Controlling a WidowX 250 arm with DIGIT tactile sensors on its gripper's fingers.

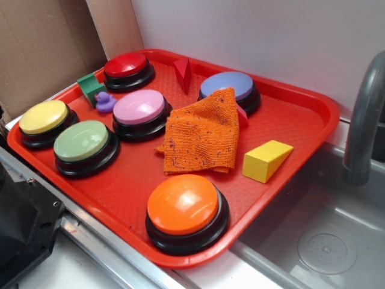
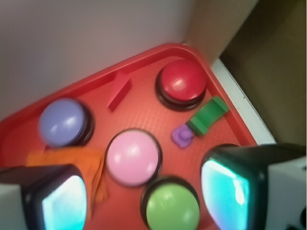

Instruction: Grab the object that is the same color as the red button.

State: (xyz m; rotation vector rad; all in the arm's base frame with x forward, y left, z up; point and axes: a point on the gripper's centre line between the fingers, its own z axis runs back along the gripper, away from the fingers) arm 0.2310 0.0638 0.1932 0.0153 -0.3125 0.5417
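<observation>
- Gripper (image 2: 144, 201) hangs above the tray (image 1: 301, 105) with jaws spread wide, nothing between them, pink button (image 2: 133, 156) and green button (image 2: 172, 207) in the gap below.
- Red pyramid (image 1: 183, 73) stands by the tray's far rim, between the red button (image 1: 127, 66) and blue button (image 1: 228, 86).
- Orange cloth (image 1: 201, 135) lies mid-tray.

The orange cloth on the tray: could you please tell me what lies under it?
The orange cloth lies on the red tray, its far edge just short of the purple button. A pink bit peeks out beside it; anything else underneath is covered.
</observation>
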